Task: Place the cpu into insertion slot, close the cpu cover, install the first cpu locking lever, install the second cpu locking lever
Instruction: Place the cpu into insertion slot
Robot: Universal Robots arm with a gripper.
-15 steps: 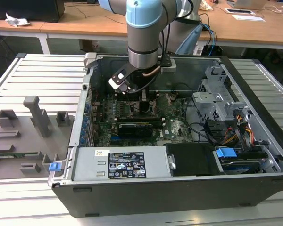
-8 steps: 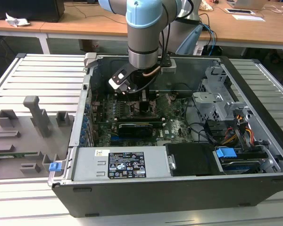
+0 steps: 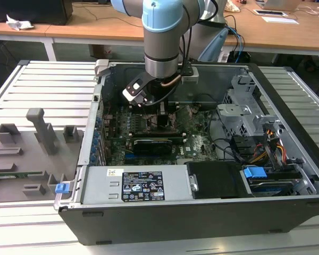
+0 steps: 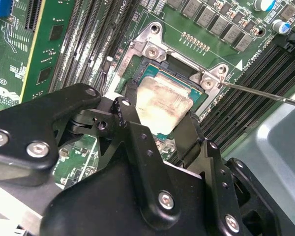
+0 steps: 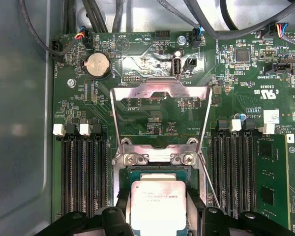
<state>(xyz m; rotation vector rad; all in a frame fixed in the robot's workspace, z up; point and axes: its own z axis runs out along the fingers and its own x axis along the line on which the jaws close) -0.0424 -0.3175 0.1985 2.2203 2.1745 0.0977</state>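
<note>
The cpu [image 5: 158, 196] is a pale silvery square chip, and my gripper [image 5: 158, 210] is shut on it, one black finger [image 5: 119, 209] on each of two opposite sides. It hangs just over or in the insertion slot [image 5: 137, 173], whose silvery rim [image 4: 152, 48] shows in both wrist views; I cannot tell if the chip is seated. In the second wrist view the cpu [image 4: 162, 104] sits between the fingers [image 4: 130, 115] of the gripper [image 4: 157, 125]. The cpu cover [image 5: 160, 91] stands swung open beyond the socket. A thin locking lever [image 4: 260, 92] juts out sideways. In the exterior view the gripper [image 3: 165, 114] reaches down into the case.
Long black memory slots [image 5: 81, 172] flank the socket on both sides. Cables [image 5: 226, 27] cross the board's far edge. The case walls [image 3: 287, 106], a drive cage [image 3: 244, 106] and the power supply [image 3: 138, 186] ring the board. A grey fixture tray [image 3: 32, 149] lies at the exterior view's left.
</note>
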